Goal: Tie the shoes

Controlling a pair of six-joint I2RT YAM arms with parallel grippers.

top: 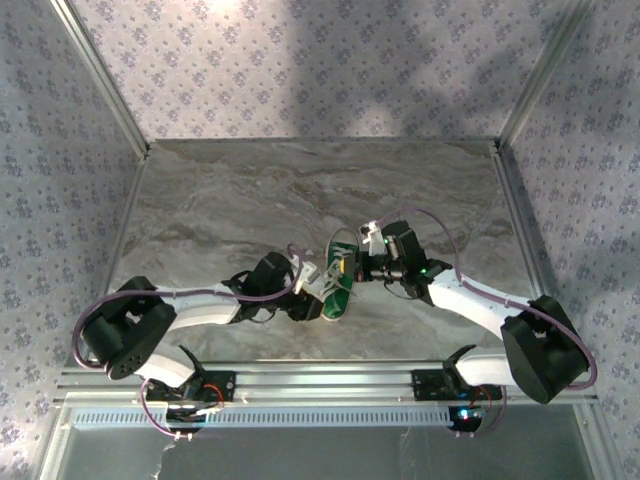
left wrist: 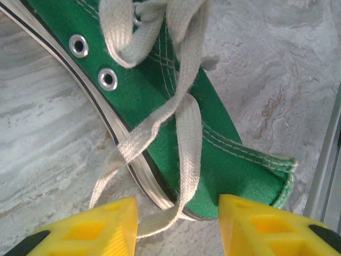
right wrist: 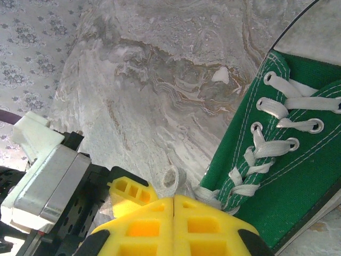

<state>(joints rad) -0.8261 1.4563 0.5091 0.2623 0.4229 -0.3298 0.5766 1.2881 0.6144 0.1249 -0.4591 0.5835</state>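
Top view, shoe: a small green canvas sneaker [top: 338,292] with a white rubber sole edge lies on the grey marble-patterned table [top: 300,190]. It sits at 6 o'clock from the table's centre, with its heel opening toward 6 o'clock.
Top view, grippers: the left gripper [top: 318,287] meets the shoe from 9 o'clock. The right gripper [top: 352,266] meets it from 3 o'clock.
Left wrist view, shoe: the green canvas sneaker [left wrist: 213,154] runs from 11 o'clock down to 5 o'clock. Two metal eyelets [left wrist: 107,79] show on its sidewall.
Left wrist view, laces: the white flat laces [left wrist: 186,133] cross over the sidewall and trail slack onto the table toward 7 o'clock. No bow is formed.
Left wrist view, gripper: the left gripper [left wrist: 178,229] is released. Its yellow fingers [left wrist: 96,229] stand well apart, with a lace end and the heel between them, and nothing is pinched.
Right wrist view, shoe: the sneaker [right wrist: 287,181] fills 3 to 5 o'clock, with its eyelet rows laced.
Right wrist view, gripper: the right gripper [right wrist: 173,224] is clenched, its pads pressed flat together at 6 o'clock. A lace strand [right wrist: 173,180] bunches right at the tips, so the gripper is judged to be grasping it.
Step in hand: gathering the lace ends, judged early, since the knot is not yet begun.
Next move: closing the left gripper on the loose end between its fingers, then drawing both strands taut to cross them.
Writing: no brand, label or text can be read.
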